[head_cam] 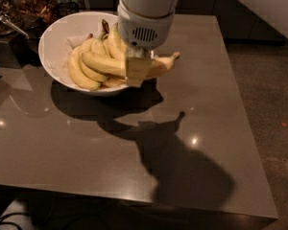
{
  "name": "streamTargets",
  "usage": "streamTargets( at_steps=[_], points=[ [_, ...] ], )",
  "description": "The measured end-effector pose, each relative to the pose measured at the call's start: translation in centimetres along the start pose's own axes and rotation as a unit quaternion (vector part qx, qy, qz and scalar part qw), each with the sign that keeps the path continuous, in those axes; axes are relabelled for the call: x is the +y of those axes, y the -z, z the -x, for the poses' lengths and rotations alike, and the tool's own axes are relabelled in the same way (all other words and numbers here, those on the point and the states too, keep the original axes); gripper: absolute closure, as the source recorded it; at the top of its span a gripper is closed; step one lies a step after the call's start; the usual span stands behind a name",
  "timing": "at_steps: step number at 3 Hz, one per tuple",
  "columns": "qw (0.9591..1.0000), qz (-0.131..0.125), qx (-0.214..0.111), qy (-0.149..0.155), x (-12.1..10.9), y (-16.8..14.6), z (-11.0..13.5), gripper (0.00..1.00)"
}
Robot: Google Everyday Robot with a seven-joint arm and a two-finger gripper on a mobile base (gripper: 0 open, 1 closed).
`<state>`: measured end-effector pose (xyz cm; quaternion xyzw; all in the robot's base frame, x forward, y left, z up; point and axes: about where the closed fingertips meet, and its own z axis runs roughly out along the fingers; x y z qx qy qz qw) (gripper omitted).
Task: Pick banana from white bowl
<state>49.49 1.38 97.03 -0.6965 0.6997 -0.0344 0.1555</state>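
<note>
The white bowl (57,42) stands at the back left of the grey table and holds several bananas. My gripper (139,70) hangs from the white arm over the bowl's right rim. It is shut on the banana (105,63), the long bright yellow one, which lies crosswise in its grip. The banana's pale stem sticks out to the right past the rim. The banana sits a little above the other bananas (81,73) that rest in the bowl.
The grey table (206,109) stretches to the front and right, with its right edge near a speckled floor (273,128). Dark clutter and a glass container (5,8) stand at the back left beside the bowl.
</note>
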Motion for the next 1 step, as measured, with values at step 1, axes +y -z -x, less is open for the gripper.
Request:
streamTargets(
  at_steps=[1],
  points=[
    [0.9998,0.002,0.003,-0.019,1.76,0.23,-0.84,1.0]
  ],
)
